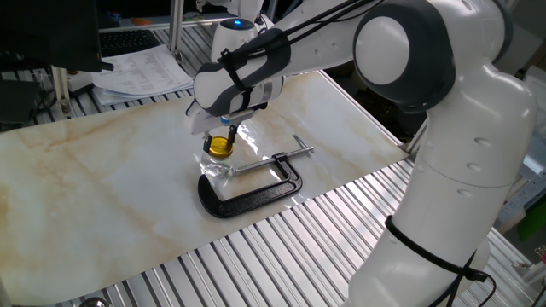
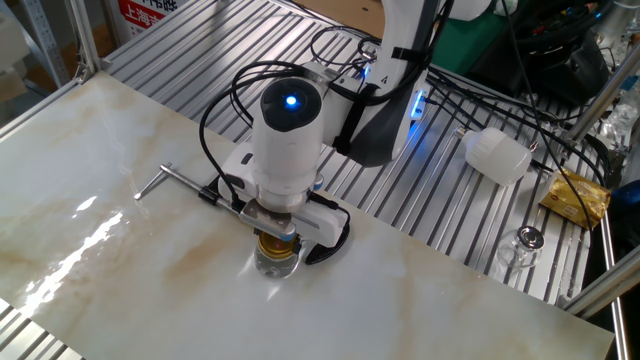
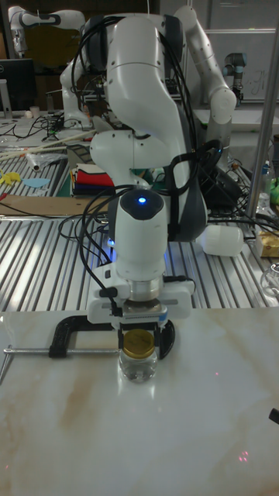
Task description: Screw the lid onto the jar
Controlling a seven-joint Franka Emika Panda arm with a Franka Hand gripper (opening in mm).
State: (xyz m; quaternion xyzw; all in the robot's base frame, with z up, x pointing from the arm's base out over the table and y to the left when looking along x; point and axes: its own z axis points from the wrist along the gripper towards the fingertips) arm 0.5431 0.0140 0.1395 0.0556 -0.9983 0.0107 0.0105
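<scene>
The yellow lid (image 1: 220,147) sits on top of the small clear glass jar (image 1: 216,167), which stands upright on the marble table inside the jaws of a black C-clamp (image 1: 256,192). My gripper (image 1: 220,139) points straight down over the jar, its fingers on either side of the lid and shut on it. The tall fixed view shows the lid (image 3: 140,342) between the two fingers (image 3: 122,335), with the jar (image 3: 139,366) below. From the other fixed view, the wrist hides the back part of the lid (image 2: 274,243); the jar (image 2: 277,263) shows beneath it.
The clamp's silver screw and handle (image 2: 168,180) stick out to the left on the marble top (image 2: 90,150). A white plastic bottle (image 2: 497,153), a small glass (image 2: 527,240) and a yellow packet (image 2: 575,197) lie on the slatted frame. Papers (image 1: 141,68) lie at the far side.
</scene>
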